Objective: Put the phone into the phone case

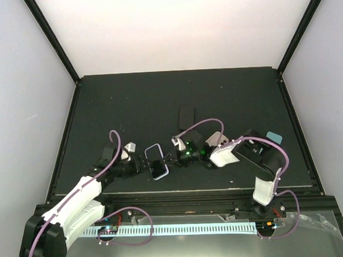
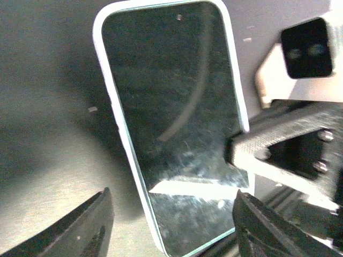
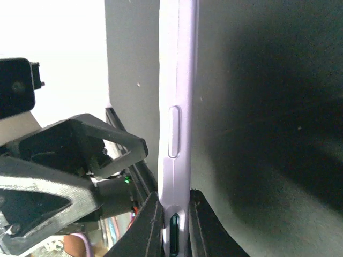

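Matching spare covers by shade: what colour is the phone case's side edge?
Pale lilac. The phone case shows best in the right wrist view.

On the phone [image 2: 177, 134] I see glossy glass, smudged and finely scratched. The case [image 3: 178, 80] looks like smooth, satiny lilac plastic. The table [image 1: 130, 102] is matt black, and my left fingers [image 2: 80, 230] dull black plastic.

no readable text, labels or nos. anywhere in the three views
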`<state>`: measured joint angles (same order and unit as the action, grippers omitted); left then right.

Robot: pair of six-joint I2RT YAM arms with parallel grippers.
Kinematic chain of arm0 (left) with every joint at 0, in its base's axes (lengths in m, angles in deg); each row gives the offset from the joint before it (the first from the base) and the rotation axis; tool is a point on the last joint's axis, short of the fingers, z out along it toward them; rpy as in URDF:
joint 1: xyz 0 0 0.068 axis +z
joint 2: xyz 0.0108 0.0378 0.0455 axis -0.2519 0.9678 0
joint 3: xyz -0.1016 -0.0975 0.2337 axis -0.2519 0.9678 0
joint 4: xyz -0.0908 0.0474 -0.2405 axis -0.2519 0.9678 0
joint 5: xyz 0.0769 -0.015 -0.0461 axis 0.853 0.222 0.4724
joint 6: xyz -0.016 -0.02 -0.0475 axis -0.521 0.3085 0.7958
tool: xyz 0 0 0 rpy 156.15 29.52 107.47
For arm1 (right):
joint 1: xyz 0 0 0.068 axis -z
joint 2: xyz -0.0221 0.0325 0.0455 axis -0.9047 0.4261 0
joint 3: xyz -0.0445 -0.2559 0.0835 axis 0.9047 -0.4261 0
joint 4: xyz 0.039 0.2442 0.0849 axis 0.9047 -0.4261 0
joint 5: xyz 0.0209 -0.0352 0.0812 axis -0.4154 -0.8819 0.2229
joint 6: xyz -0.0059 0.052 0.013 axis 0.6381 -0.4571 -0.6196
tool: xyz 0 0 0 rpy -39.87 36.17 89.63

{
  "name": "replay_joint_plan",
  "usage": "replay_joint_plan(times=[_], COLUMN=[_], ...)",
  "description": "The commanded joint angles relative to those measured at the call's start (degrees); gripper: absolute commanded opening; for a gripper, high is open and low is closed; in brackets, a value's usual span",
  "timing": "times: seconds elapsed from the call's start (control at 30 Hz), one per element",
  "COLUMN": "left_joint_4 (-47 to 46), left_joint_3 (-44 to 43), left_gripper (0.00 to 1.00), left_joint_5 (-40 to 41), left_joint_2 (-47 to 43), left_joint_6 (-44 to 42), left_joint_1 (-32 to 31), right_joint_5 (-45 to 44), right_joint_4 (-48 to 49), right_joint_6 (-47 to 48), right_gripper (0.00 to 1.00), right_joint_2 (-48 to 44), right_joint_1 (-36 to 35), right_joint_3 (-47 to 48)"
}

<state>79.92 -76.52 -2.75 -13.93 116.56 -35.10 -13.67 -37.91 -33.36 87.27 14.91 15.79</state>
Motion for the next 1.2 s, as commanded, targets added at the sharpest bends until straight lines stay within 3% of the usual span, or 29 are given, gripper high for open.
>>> replay_joint_plan(times=[0.0, 0.13, 0.33, 0.57, 0.73, 0.8, 1.03, 1.17], left_joint_4=[-9.8, -21.9, -34.5, -36.8, -35.2, -34.9, -35.6, -37.0], left_joint_3=[0.9, 4.4, 6.6, 8.9, 8.1, 7.6, 5.0, 2.3], left_gripper=[0.67, 0.70, 0.63, 0.21, 0.02, 0.02, 0.02, 0.02], left_joint_5=[-11.9, -18.9, -23.9, -22.6, -22.2, -22.4, -21.7, -21.2], left_joint_2=[-4.3, -5.1, -5.6, -7.2, -8.5, -8.7, -6.0, -3.4], left_joint_6=[4.8, 11.8, 20.8, 25.5, 26.3, 26.3, 24.2, 22.7], left_joint_1=[1.3, 1.4, 1.4, 1.3, 1.3, 1.3, 1.3, 1.3], right_joint_5=[3.2, 4.6, 4.3, 2.8, 2.0, 2.5, 6.7, 7.3], right_joint_4=[11.3, 19.0, 29.6, 31.5, 32.9, 33.4, 32.2, 29.0], right_joint_6=[-4.7, -10.4, -17.9, -19.4, -20.0, -20.2, -18.9, -16.5], right_gripper=[0.01, 0.02, 0.02, 0.03, 0.03, 0.03, 0.41, 0.47], right_joint_2=[-7.3, -10.4, -11.4, -11.7, -11.0, -10.6, -11.1, -12.8], right_joint_1=[3.0, 4.0, 3.9, 4.1, 5.2, 5.4, 5.2, 4.8], right_joint_3=[-2.9, -5.9, -8.1, -9.1, -10.6, -10.4, -10.1, -10.7])
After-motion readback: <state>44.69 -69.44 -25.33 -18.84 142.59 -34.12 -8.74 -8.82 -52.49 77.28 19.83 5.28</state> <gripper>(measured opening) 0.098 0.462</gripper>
